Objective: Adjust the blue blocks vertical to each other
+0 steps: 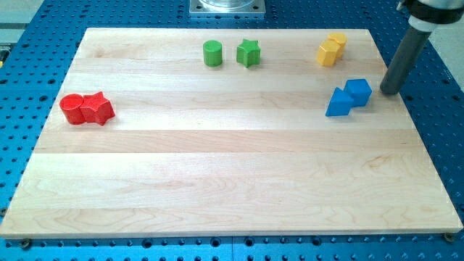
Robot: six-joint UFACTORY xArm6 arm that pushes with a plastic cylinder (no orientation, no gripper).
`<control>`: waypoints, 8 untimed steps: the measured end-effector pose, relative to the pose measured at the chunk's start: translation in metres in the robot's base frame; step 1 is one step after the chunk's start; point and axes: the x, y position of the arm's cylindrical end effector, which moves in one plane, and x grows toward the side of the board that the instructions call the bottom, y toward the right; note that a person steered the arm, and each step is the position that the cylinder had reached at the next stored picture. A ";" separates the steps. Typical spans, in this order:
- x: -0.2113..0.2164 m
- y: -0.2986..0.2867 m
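Tool is a bare rod, nothing to spread or pinch; my tip sits on the surface at right, just right of the blue cube, small gap, not touching. Blue triangular block touches the cube's lower left. Nearby, upper right: two yellow blocks. No readable markings.

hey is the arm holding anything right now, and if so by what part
Nothing is held: the arm ends in a bare rod. My tip stands just to the view's right of the blue cube, which touches the blue triangular block.
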 end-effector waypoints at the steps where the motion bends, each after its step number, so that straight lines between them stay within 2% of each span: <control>1: 0.005 -0.038; 3: -0.053 -0.060; 4: -0.037 -0.090; 5: 0.021 -0.117; 6: 0.090 -0.106; 7: 0.096 -0.100; 8: 0.071 -0.108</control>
